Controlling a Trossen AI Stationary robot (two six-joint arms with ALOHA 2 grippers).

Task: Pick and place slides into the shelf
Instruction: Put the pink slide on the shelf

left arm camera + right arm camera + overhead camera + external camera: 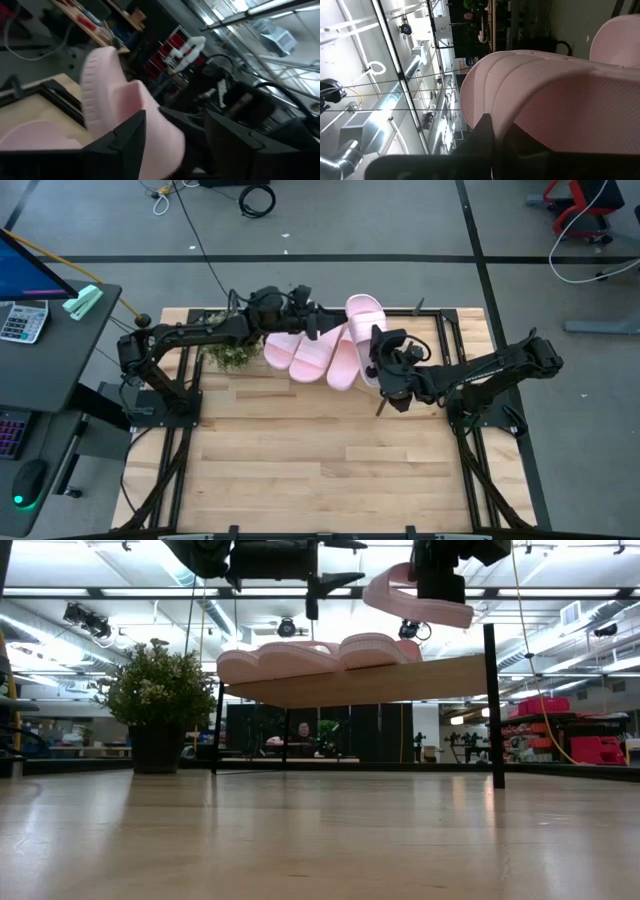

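Note:
Three pink slides (pixel 305 352) lie side by side on the slanted wooden shelf (pixel 400 682), soles down on the board. A fourth slide (pixel 364 315) hangs above the shelf's right part, with my right gripper (pixel 383 370) shut on it. My left gripper (pixel 322 312) is open, just left of that raised slide. In the left wrist view the slide (pixel 107 85) shows ahead of and between its two spread fingers (pixel 125 145). My right gripper holds the raised slide by the right side of its strap, pinched between the two fingers. One finger lies against the ribbed strap; the other is hidden behind the slide. The slide (pixel 420 595) is tilted and clear of the shelf and the other slides. I cannot tell whether my left gripper touches the raised slide.
A potted plant (pixel 232 355) stands on the table by the shelf's left end, under my left arm. The shelf's thin black legs (pixel 492 710) stand at its corners. The near half of the wooden tabletop (pixel 320 470) is bare. A desk with a calculator (pixel 22 320) is off the left.

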